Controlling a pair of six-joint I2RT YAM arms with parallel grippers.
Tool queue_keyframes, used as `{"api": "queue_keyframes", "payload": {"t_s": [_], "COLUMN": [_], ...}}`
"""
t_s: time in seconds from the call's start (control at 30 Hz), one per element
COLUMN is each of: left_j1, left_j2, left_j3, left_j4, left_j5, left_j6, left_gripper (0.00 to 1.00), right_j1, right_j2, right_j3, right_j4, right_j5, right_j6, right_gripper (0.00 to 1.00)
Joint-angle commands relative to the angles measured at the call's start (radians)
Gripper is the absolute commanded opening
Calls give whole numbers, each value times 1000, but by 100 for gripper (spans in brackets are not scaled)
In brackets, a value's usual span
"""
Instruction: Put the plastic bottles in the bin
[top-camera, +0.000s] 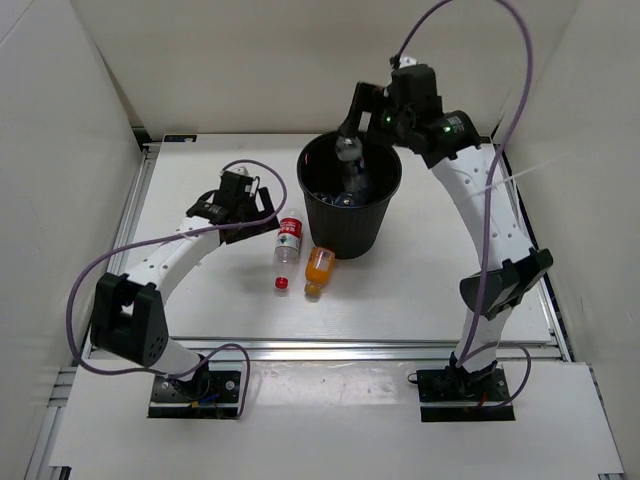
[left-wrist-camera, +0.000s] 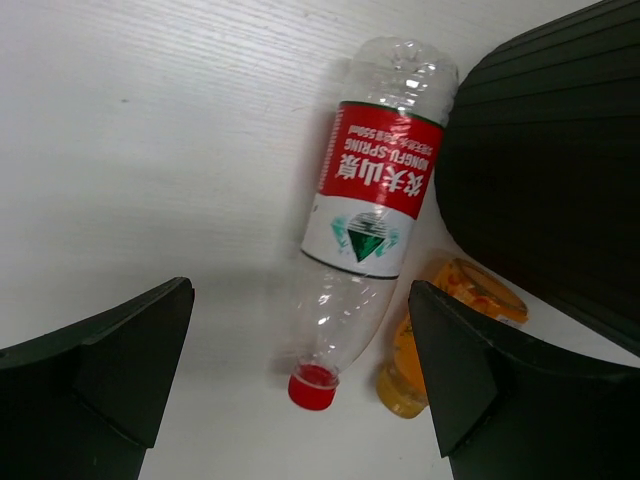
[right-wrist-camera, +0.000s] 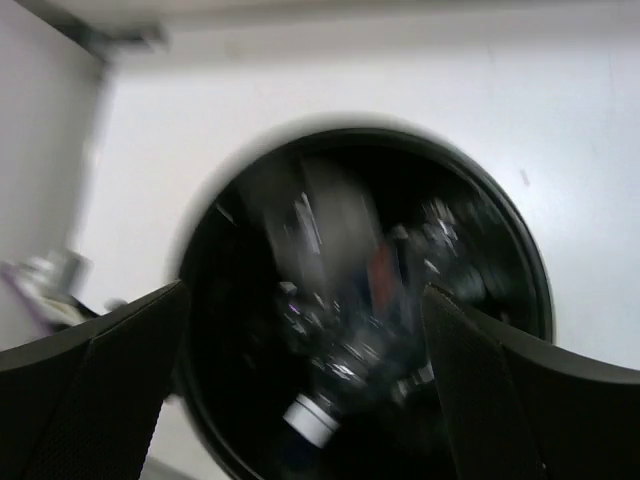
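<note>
Left wrist view: the left gripper (left-wrist-camera: 300, 290), spread and empty, hovers over the clear plastic bottle with red label and cap (left-wrist-camera: 365, 215), which lies just beside the round black plastic bin (left-wrist-camera: 560, 150), next to the orange-filled bottle (left-wrist-camera: 475, 292). The right gripper (right-wrist-camera: 305, 292), also spread, hangs over the bin's mouth, with blurred bottles inside. The red-labelled bottle looks like the next pickup, which calls for lowering and closing across its body.

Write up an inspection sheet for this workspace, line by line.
Surface: white table, matte.
Job's things: red-label bottle and orange bottle lying beside the bin; bottles inside, blurred.
Clutter: nothing seen.
Grippers: left gripper open above the red-label bottle; right gripper open over the bin.
Cables: purple cables looping along each arm.
Surroundings: white enclosure walls.
</note>
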Motion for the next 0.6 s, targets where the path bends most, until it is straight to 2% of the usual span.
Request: {"api": "queue_keyframes", "payload": {"t_s": [0.0,0.2,0.4,0.57], "left_j1": [-26,-78,-78,-78], "left_j2": [19,126,257,313], "left_j3": [54,68,152,151], "left_j4": [51,121,134,134], "left_j5": [10,13,41,41], "left_j6": [23,35,35,24], "left_gripper": [100,100,100,100], "right_j1": [0,-65,-92,-92], "right_j2": [-100,-221,-278,-321], "right_j3": [-87,-279,-324,-382], "right_j4": [-83,-82,-82,-82], "right_j5": [50,4,-46,-56], "right_j6": [-40,-40,-40,-49], "right_gripper": [100,100,100,100]}}
